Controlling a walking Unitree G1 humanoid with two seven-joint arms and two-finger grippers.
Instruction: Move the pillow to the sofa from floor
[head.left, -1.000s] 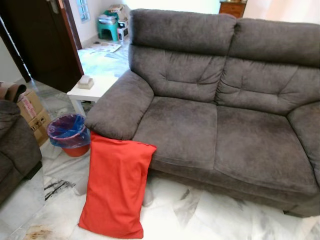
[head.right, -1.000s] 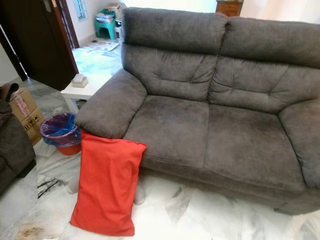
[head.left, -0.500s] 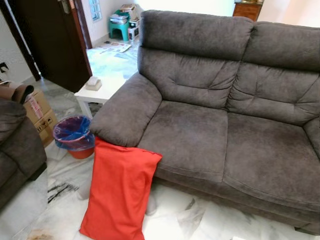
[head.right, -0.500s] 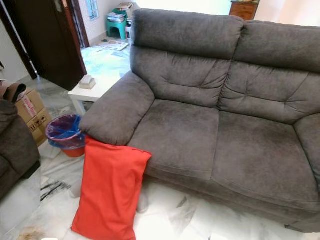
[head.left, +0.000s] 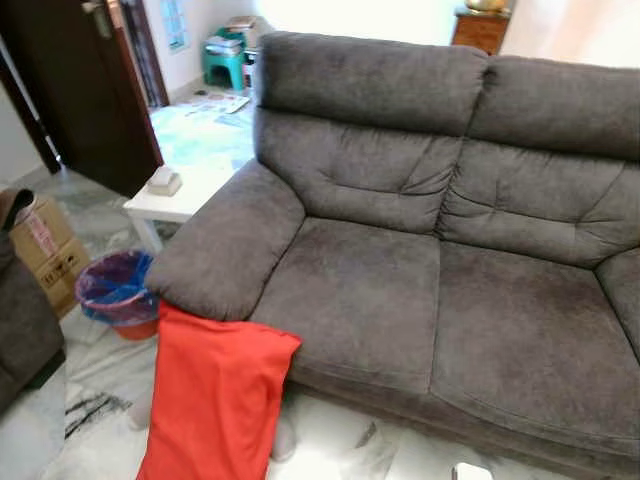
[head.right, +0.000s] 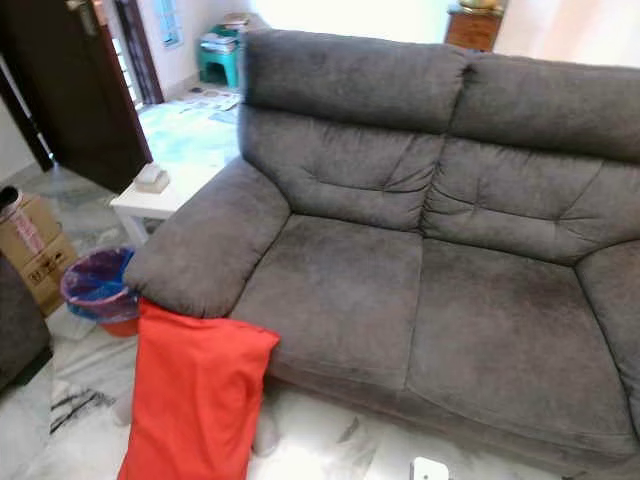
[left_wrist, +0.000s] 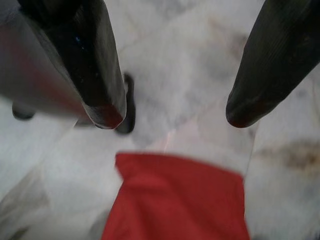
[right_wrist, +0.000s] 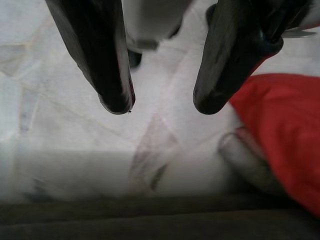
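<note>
A red pillow (head.left: 214, 405) stands on the marble floor, leaning against the front of the grey two-seat sofa (head.left: 400, 290) under its left armrest (head.left: 225, 245). In the left wrist view my left gripper (left_wrist: 172, 115) hangs open above the floor, with the pillow's lower edge (left_wrist: 175, 200) in front of it. My right gripper (right_wrist: 160, 105) is open too, over bare floor, with the pillow (right_wrist: 282, 130) to one side and the sofa's base (right_wrist: 150, 220) close by. Neither gripper touches the pillow.
A red bin with a blue liner (head.left: 115, 292) stands left of the pillow. Behind it are a white side table (head.left: 175, 195), a cardboard box (head.left: 40, 250) and a dark door (head.left: 75, 85). Another dark seat (head.left: 20, 325) sits at far left.
The whole picture has shifted: the camera has come closer and the pillow's bottom now runs off the lower edge. The pillow itself still leans in the same place.
</note>
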